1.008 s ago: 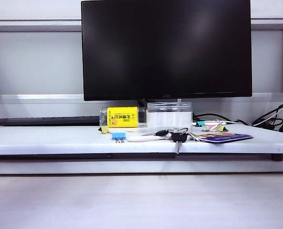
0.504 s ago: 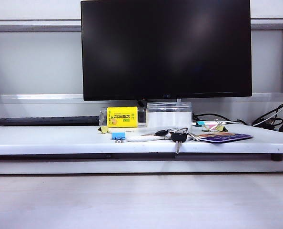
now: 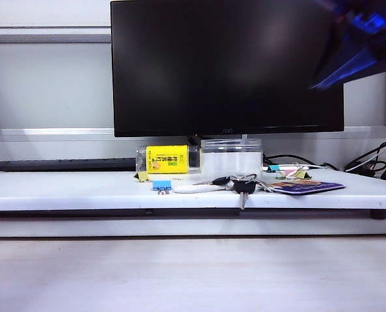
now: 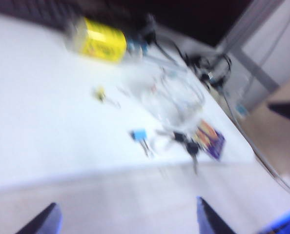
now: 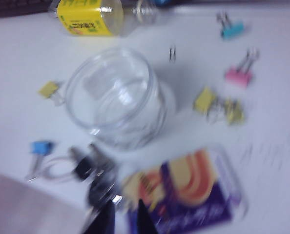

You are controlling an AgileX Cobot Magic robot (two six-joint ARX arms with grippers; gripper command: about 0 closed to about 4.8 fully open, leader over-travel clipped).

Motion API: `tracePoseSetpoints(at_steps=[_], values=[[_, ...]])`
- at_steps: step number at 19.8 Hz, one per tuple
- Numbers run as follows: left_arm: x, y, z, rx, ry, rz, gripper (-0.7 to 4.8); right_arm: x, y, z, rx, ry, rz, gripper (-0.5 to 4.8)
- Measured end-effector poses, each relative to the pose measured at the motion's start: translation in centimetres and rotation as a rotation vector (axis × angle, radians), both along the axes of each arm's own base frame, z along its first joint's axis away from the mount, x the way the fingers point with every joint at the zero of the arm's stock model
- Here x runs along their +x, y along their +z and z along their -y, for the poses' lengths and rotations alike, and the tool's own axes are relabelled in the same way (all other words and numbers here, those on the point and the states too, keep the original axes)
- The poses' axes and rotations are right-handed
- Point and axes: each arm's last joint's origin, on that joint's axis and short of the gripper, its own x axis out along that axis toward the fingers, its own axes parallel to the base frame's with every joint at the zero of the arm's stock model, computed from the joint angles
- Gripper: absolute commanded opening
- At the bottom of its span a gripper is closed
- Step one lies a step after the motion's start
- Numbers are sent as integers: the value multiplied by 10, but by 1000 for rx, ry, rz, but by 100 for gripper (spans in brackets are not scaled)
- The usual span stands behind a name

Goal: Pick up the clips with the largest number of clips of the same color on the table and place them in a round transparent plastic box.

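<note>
Three pale-yellow clips lie on the white shelf: one (image 5: 50,89) right beside the round transparent plastic box (image 5: 113,97), two (image 5: 204,100) (image 5: 235,112) close together on its other side. In the exterior view the box (image 3: 231,156) stands under the monitor, with a yellow clip (image 3: 141,176) to its left and others (image 3: 301,174) to its right. My right gripper (image 5: 125,219) hovers over the keys and card, its fingers a little apart and empty; its arm (image 3: 362,39) is a blur at upper right. My left gripper (image 4: 128,214) is wide open and empty, well short of the box (image 4: 176,95).
A bottle with a yellow label (image 3: 167,159) lies left of the box. A blue clip (image 3: 161,185), a bunch of keys (image 3: 242,185) and a purple card (image 3: 307,187) sit near the shelf's front edge. Pink (image 5: 240,75) and teal (image 5: 231,30) clips lie further back. A large monitor (image 3: 225,65) stands behind.
The right arm has swung into the exterior view at the upper right, blurred by motion. Nothing on the shelf has moved.
</note>
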Motion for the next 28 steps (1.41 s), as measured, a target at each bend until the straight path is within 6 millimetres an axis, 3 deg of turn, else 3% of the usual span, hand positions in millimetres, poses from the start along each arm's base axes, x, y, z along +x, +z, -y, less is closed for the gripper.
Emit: tracePoseSetpoints(at_steps=[8, 10, 15, 21, 28], values=[[3, -1, 8, -9, -133, -40, 368, 51, -14, -16, -177, 4, 47, 67], [3, -1, 10, -6, -155, -38, 368, 67, -10, -22, -203, 7, 65, 121], [2, -2, 10, -6, -160, -42, 368, 95, -17, -30, -254, -3, 45, 126], [1, -8, 10, 14, -164, -95, 368, 109, -45, -31, -309, -38, -37, 122], [0, -10, 10, 17, -165, -110, 368, 120, -53, -30, -231, -110, -41, 117]])
